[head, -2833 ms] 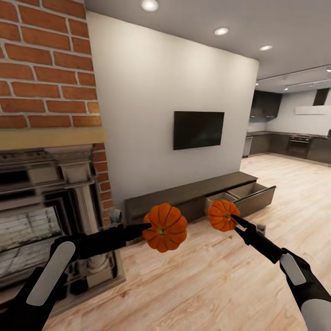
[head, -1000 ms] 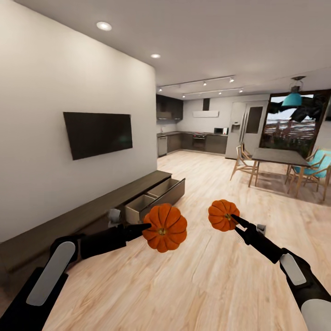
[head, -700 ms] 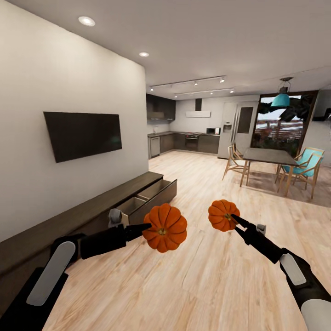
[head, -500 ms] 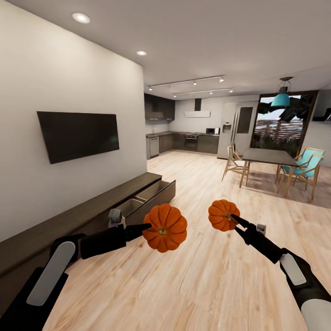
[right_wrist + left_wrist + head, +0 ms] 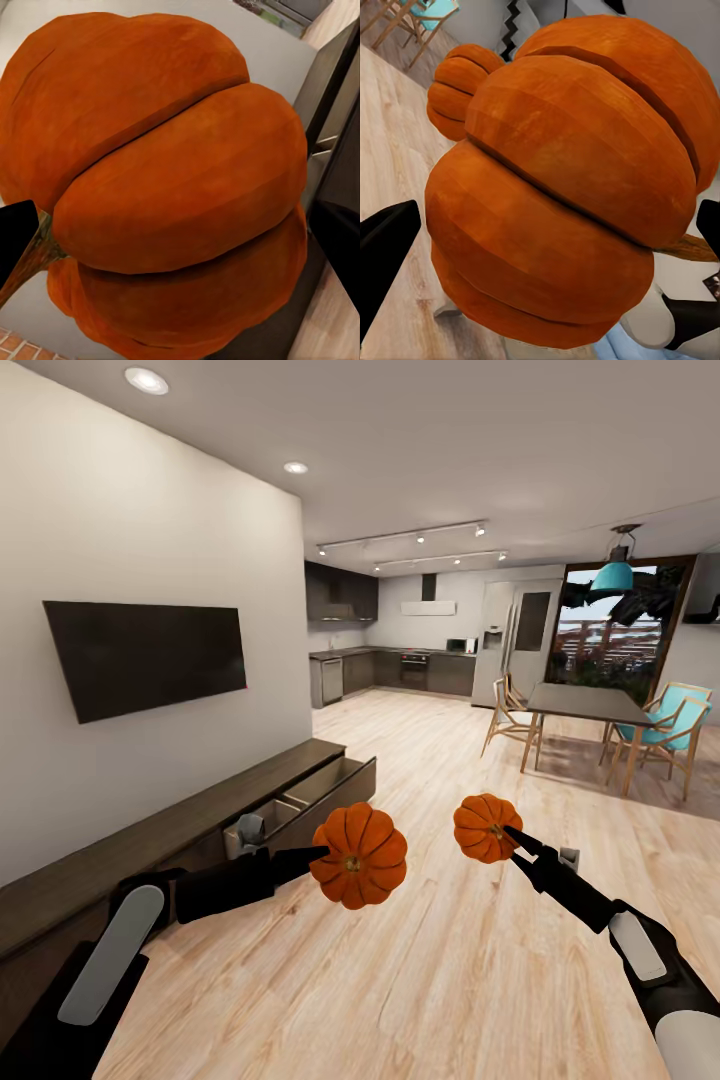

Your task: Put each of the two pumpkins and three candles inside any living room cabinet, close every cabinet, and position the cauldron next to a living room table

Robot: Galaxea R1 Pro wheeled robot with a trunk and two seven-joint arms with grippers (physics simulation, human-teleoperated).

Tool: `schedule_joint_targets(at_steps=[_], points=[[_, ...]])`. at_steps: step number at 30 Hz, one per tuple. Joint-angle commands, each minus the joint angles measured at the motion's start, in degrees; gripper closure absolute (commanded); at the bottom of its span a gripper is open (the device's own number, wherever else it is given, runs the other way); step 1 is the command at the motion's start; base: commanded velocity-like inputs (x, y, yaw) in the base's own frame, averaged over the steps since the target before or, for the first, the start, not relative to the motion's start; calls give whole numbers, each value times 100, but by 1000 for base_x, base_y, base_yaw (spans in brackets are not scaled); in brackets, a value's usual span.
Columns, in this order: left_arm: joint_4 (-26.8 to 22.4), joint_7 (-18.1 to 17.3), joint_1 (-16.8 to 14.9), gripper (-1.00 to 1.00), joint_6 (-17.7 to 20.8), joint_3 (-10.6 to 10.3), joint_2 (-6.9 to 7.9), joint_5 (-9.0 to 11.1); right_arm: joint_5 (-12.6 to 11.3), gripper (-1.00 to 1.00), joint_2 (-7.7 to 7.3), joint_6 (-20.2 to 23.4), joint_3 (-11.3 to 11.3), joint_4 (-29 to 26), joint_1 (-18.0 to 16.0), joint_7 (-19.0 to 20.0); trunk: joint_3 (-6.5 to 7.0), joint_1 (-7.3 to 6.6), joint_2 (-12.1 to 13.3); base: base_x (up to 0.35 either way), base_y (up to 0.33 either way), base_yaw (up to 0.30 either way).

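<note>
I hold two orange ribbed pumpkins in front of me. The larger pumpkin (image 5: 359,856) (image 5: 562,187) is in my left gripper (image 5: 322,853), which is shut on it. The smaller pumpkin (image 5: 486,828) (image 5: 172,180) is in my right gripper (image 5: 508,836), shut on it by the stem side. The long dark brown cabinet (image 5: 130,850) runs along the white wall at my left, and its far drawer (image 5: 318,790) stands pulled open with two compartments showing. In the left wrist view the second pumpkin (image 5: 457,90) shows behind the first.
A black TV (image 5: 140,655) hangs on the wall above the cabinet. Light plank floor (image 5: 440,970) stretches ahead to a dark kitchen (image 5: 400,670). A dining table (image 5: 585,705) with wooden and teal chairs stands at the right.
The view has swung right, from the brick fireplace to along the cabinet toward the kitchen, and drawn a little closer. Both pumpkins stay in the grippers at the same place in the picture.
</note>
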Motion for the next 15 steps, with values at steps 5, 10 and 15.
schedule_joint_targets(at_steps=[5, 10, 15], points=[[-2, -44, -6, 100, 22, -1, 1, 53, -66, 100, 1, 55, -13, -1, -6, 6, -7, 3, -5, 302, -108, 0], [-2, -44, -6, 100, 22, -1, 0, 53, -67, 100, 1, 55, -14, -1, -6, 6, -7, 3, -5, 310, -86, 0], [-2, -44, -6, 100, 22, -1, 1, 53, -62, 100, 1, 55, -14, -1, -6, 6, -7, 3, -5, 311, -82, 0]])
